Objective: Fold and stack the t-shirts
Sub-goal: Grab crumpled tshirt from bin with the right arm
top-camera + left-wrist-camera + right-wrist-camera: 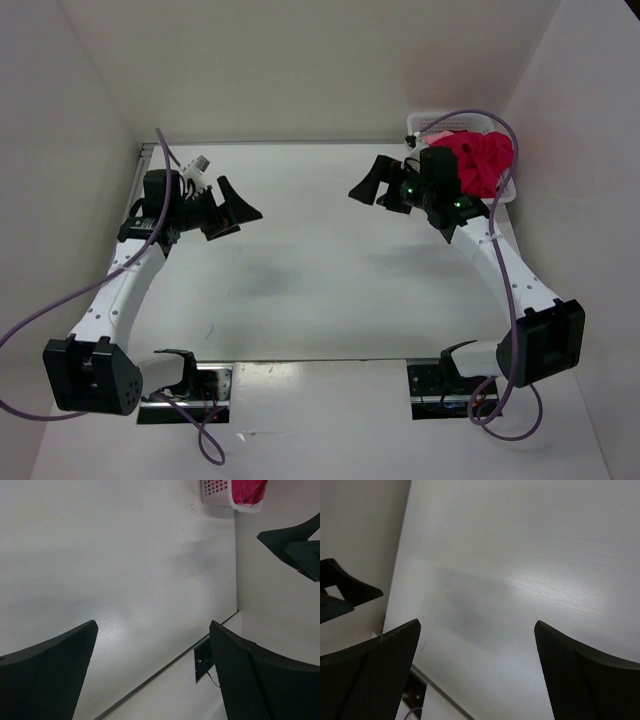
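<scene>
Fingers point(50, 680) of the left gripper point(152, 630) loom closest, spread wide over bare table point(320, 290) with nothing between them. The right gripper point(368, 187) hangs likewise agape and empty. What shows of the t-shirts point(478, 160) is one bright red heap in the white basket point(424, 124) at the far right corner, just behind the right wrist. Nothing is folded yet, so fetching one likely comes first: the right arm should turn back, pinch only the top layer, lift it clear of the rim, and lay it mid-table.

Lab test cell, plain white walls point(300, 70)
</scene>
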Tool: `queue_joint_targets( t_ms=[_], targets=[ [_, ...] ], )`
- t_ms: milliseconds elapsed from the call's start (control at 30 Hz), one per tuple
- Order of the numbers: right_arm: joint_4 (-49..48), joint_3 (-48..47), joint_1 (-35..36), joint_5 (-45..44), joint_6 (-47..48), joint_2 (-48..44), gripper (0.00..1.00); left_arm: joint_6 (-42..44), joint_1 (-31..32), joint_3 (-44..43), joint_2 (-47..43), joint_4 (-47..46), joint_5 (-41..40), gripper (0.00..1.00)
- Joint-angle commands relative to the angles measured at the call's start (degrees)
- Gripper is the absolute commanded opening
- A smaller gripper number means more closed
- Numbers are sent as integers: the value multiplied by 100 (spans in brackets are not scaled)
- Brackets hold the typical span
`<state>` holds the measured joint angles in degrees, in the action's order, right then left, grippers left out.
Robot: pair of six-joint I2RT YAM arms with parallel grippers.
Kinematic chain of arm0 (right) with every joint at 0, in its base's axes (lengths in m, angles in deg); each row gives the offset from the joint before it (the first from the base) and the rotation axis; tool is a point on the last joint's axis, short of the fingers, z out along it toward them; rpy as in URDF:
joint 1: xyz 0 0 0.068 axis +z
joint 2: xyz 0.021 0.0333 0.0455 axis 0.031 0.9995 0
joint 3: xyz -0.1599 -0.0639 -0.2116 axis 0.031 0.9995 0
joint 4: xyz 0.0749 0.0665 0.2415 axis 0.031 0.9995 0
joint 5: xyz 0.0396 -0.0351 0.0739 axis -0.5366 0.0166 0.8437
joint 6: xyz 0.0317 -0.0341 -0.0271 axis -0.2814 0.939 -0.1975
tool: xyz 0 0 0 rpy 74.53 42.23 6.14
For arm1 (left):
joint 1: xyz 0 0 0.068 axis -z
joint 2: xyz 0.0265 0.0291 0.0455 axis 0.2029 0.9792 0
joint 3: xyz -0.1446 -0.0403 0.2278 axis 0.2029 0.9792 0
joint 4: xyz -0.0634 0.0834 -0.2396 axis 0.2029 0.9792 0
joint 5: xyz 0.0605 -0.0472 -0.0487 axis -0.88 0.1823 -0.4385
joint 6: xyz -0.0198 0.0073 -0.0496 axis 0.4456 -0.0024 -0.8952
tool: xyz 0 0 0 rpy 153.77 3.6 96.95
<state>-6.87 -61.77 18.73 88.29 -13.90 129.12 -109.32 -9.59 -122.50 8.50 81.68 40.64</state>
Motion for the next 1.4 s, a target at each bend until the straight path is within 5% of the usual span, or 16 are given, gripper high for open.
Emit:
queue_joint_targets(
  t_ms=[0, 133, 167, 200, 233, 300, 333, 400, 533, 700, 867, 1367],
  targets=[
    [-526, -229, -112, 725, -128, -16, 100, 301, -9, -147, 77, 95, 52, 99],
    [-518, -280, -174, 307, -182, 90, 98, 434, -9, -147, 129, -28, 290, 99],
    [-518, -333, -174, 158, -182, 90, 87, 434, -9, -86, 129, -89, 290, 99],
    [-448, -386, -174, -191, -182, 90, 61, 434, -9, -16, 129, -238, 438, 99],
    [-447, -456, -174, -352, -182, 90, 49, 355, -9, 54, 129, -326, 518, 96],
    [-220, -693, -236, -929, -182, 195, 28, 276, -9, 178, 129, -449, 711, 68],
    [-132, -877, -332, -1064, -182, 369, 25, 276, -9, 230, 129, -450, 712, 58],
    [132, -1036, -639, -1562, -182, 598, 25, 276, -9, 170, 182, -450, 712, 34],
    [633, -1694, -1236, -2712, -235, 1397, 41, 434, 105, 29, 182, -248, 545, 28],
    [694, -2423, -1791, -3569, -111, 2022, 63, 214, 368, 362, 68, -468, 545, 59],
    [731, -2995, -2186, -4009, -252, 2672, 76, 214, 544, 415, -55, -406, 404, 77],
    [1380, -5062, -2328, -3861, 3, 4467, 78, 214, 686, 468, 50, -468, 299, 82]
  ],
)
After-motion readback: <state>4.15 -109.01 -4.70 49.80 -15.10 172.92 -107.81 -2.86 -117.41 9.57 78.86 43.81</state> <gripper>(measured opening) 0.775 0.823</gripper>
